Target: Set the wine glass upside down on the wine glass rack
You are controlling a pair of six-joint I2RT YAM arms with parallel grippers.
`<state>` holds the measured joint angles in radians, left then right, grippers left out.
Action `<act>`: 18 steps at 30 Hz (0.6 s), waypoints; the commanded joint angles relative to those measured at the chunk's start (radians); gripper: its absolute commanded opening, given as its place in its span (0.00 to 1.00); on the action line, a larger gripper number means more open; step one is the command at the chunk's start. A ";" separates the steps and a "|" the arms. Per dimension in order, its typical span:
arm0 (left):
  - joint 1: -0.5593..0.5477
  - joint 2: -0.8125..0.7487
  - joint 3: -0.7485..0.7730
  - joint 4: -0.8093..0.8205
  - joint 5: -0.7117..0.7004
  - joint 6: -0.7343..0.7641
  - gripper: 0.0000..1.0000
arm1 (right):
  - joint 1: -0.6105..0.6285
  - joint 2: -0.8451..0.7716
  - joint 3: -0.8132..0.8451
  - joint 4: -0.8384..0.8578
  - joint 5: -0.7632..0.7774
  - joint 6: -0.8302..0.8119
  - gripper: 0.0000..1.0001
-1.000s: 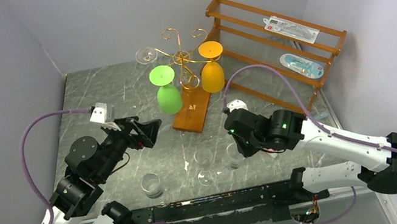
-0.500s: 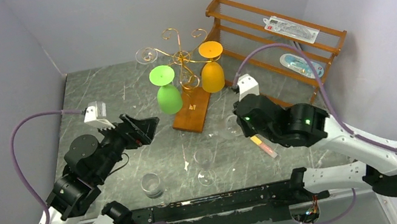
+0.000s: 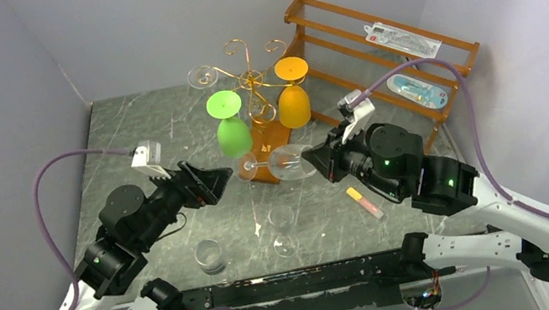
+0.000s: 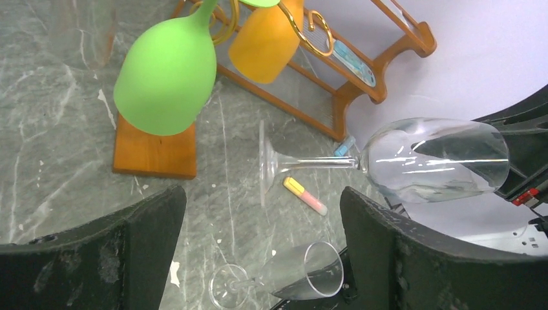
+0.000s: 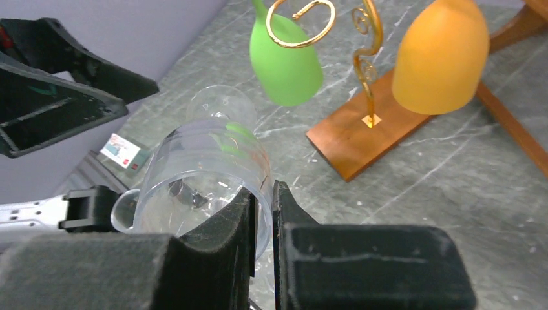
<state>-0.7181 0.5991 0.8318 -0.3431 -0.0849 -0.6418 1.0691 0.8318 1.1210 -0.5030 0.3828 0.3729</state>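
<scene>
Right claw (image 3: 321,160) has raised the wine glass (image 3: 286,162) sideways — beside the rack (image 3: 270,146).

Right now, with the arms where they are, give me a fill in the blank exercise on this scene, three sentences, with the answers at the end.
1. The right hand grips the clear wine glass at the rim of its ___, not its stem.
2. The left hand is ___ and holds nothing.
3. On the wine glass rack, a green glass hangs upside down beside an ___ one.
Answers: bowl; open; orange.
</scene>
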 commanded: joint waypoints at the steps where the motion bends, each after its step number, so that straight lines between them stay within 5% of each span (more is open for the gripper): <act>1: -0.002 0.036 -0.011 0.059 0.076 0.038 0.92 | 0.006 -0.031 -0.044 0.188 -0.056 0.068 0.00; 6: -0.002 0.067 0.014 0.018 0.070 -0.009 0.90 | 0.007 -0.054 -0.089 0.275 -0.068 0.087 0.00; 13: -0.002 0.027 0.039 -0.182 -0.146 -0.351 0.96 | 0.006 -0.066 -0.199 0.511 -0.073 0.032 0.00; 18: -0.003 -0.081 -0.046 -0.039 -0.081 -0.541 0.96 | 0.006 -0.034 -0.268 0.725 -0.104 -0.026 0.00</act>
<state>-0.7181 0.5976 0.8371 -0.4644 -0.1745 -0.9802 1.0691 0.7868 0.8837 -0.0513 0.2993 0.3927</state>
